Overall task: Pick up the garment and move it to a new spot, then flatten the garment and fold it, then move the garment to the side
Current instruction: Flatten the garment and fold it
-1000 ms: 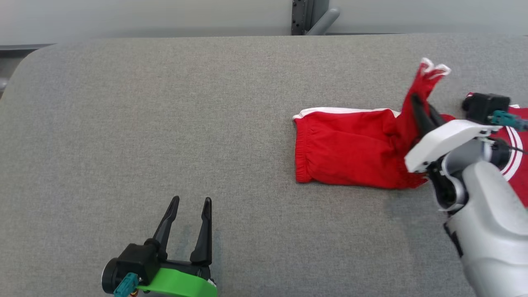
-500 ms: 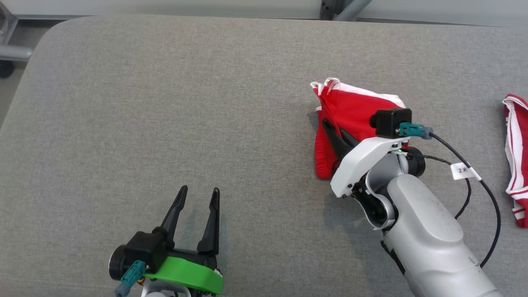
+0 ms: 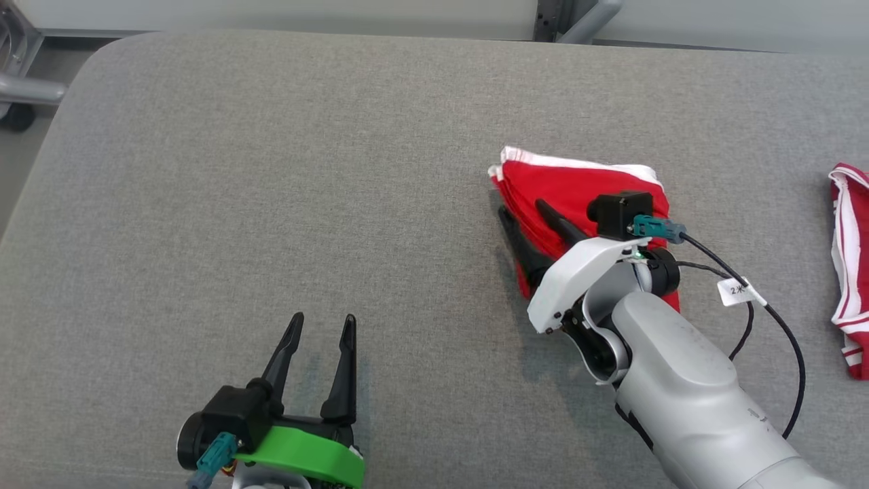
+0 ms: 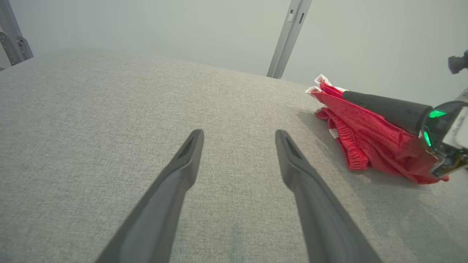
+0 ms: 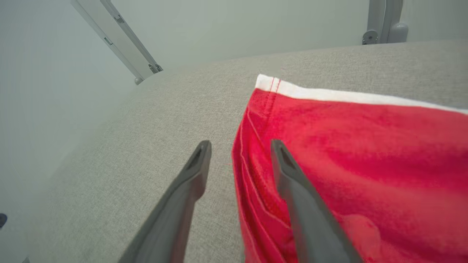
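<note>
The red garment [image 3: 584, 183] with white trim lies doubled over on the grey table [image 3: 271, 170], right of centre. My right gripper [image 3: 524, 210] is open at its left edge. One finger rests over the red cloth and the other stands on the table just beside it. In the right wrist view the garment's [image 5: 365, 146] folded edge runs between the parted fingers of the right gripper [image 5: 240, 145]. My left gripper [image 3: 323, 319] stands open near the front edge, nothing in it, far left of the garment. The left wrist view looks past the left gripper [image 4: 239, 133] to the garment [image 4: 365, 138].
Another red garment with white stripes [image 3: 848, 272] lies at the table's right edge. A black cable with a white tag [image 3: 736, 291] hangs from my right wrist. A metal post [image 3: 550, 13] stands behind the table. Bare grey surface stretches to the left and back.
My right gripper has carried the garment's raised end leftwards over the rest, folding it, and has then opened and let the cloth go. The head camera has shifted. The left gripper has stayed put.
</note>
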